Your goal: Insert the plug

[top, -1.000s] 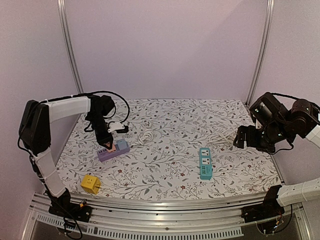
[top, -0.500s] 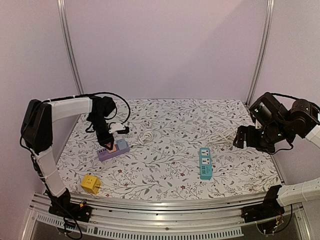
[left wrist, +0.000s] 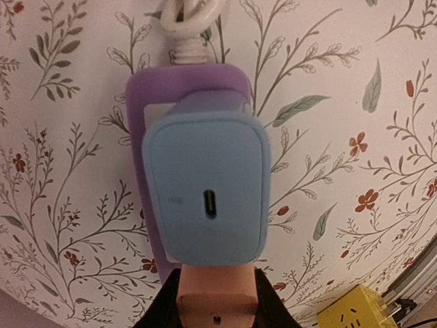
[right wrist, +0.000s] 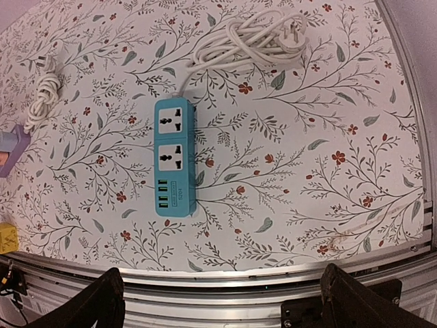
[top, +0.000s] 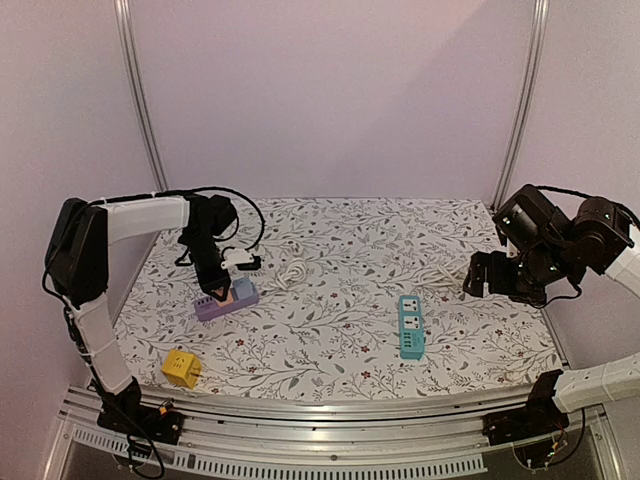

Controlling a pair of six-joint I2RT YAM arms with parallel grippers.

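A purple power strip [top: 240, 299] lies at the left of the table, and the left wrist view shows it [left wrist: 138, 123] from above. A light-blue charger [left wrist: 205, 191] stands in it; it shows in the top view [top: 244, 288] too. My left gripper [top: 212, 288] is shut on a pink plug [left wrist: 217, 290] right beside the charger, over the strip's near end. Whether the plug's pins are in a socket is hidden. My right gripper [top: 483, 274] is open and empty, high over the right side.
A teal power strip [top: 410, 325] lies right of centre, and the right wrist view shows it [right wrist: 174, 157] with its white cord [right wrist: 252, 37] coiled behind it. A yellow cube adapter [top: 181, 367] sits front left. A coiled white cord [top: 292, 270] lies behind the purple strip.
My left gripper has stayed almost still over the purple strip with the pink plug. The right arm has shifted a little to the left.
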